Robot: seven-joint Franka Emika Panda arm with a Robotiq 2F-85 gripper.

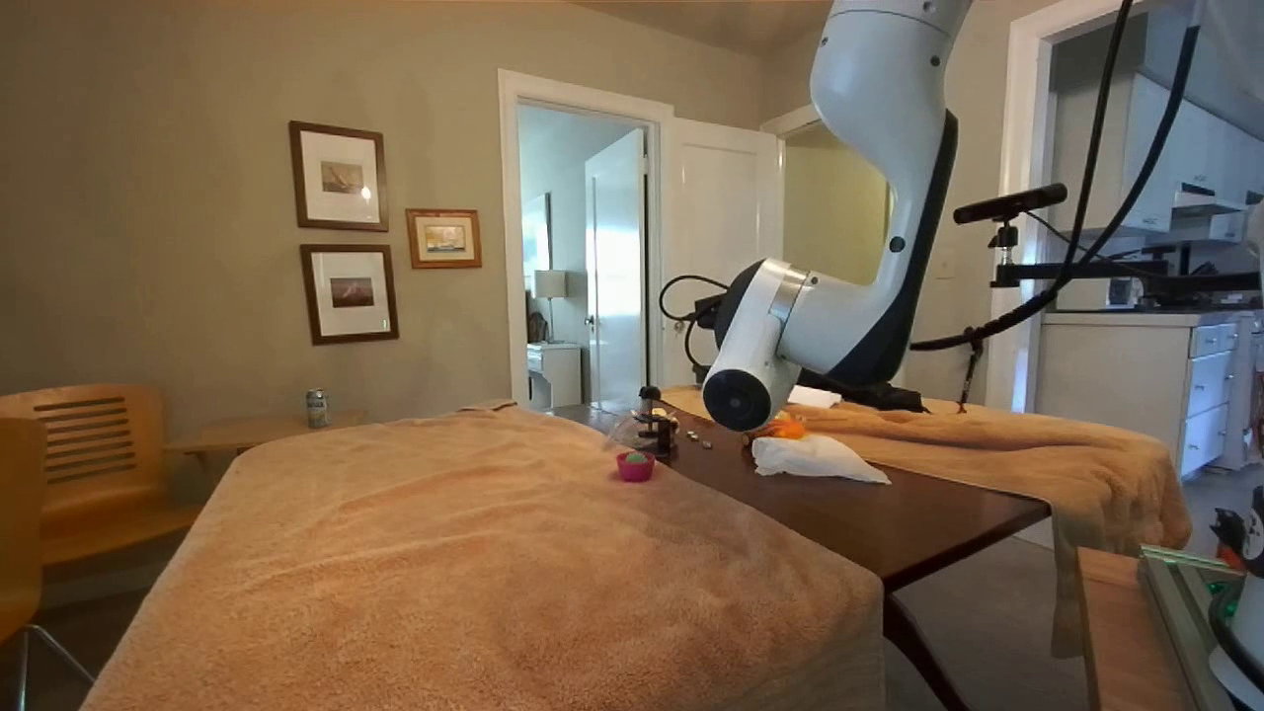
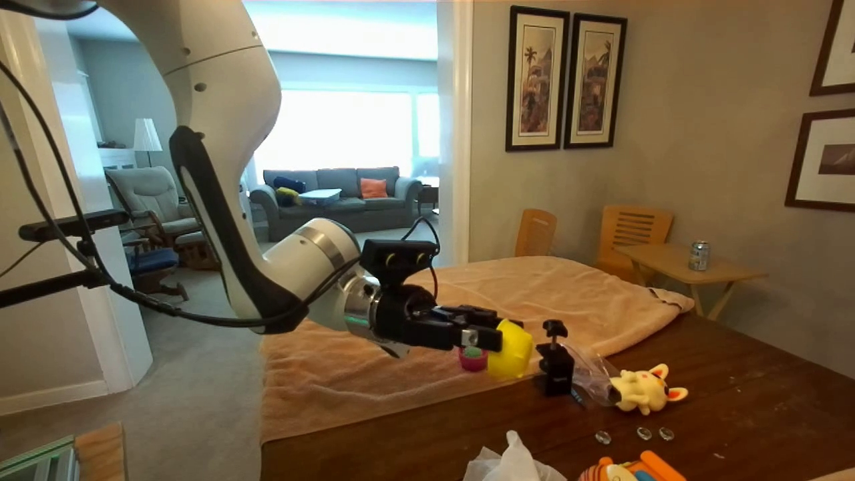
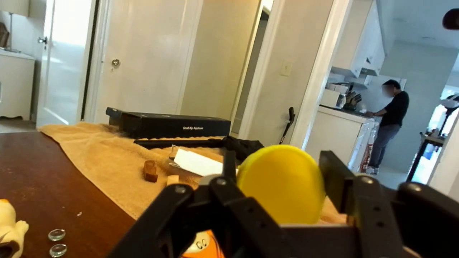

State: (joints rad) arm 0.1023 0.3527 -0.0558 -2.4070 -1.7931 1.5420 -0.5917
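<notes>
The black two-fingered gripper (image 3: 281, 173) is grasping a bright yellow, rounded cup-like piece (image 2: 513, 351), both pads pressing its sides. The piece is seemingly hanging in the air; in an exterior view it is partly overlapping a small pink cup with green contents (image 2: 473, 363), which is sitting on an orange-tan plush towel (image 1: 494, 573), and it is appearing near an upright black clamp with a knob (image 2: 556, 371), though true depth is staying unclear. Its curved wall is probably giving the flat pads little bearing, so a jolt could be sending it slipping out, and squeezing harder could be denting it if it is soft. Swinging sideways could be knocking the clamp and jostling the clear plastic bag (image 2: 593, 371) beside it; a drop could be setting the piece rolling across the dark brown wooden table (image 2: 768, 401). On the long black box (image 3: 175, 125), white lettering is reading "Small Rig Big Dream". The clamp is carrying tiny pale lettering, and the silvery drinks can (image 2: 699, 256) is showing a label, both too small for reading.
</notes>
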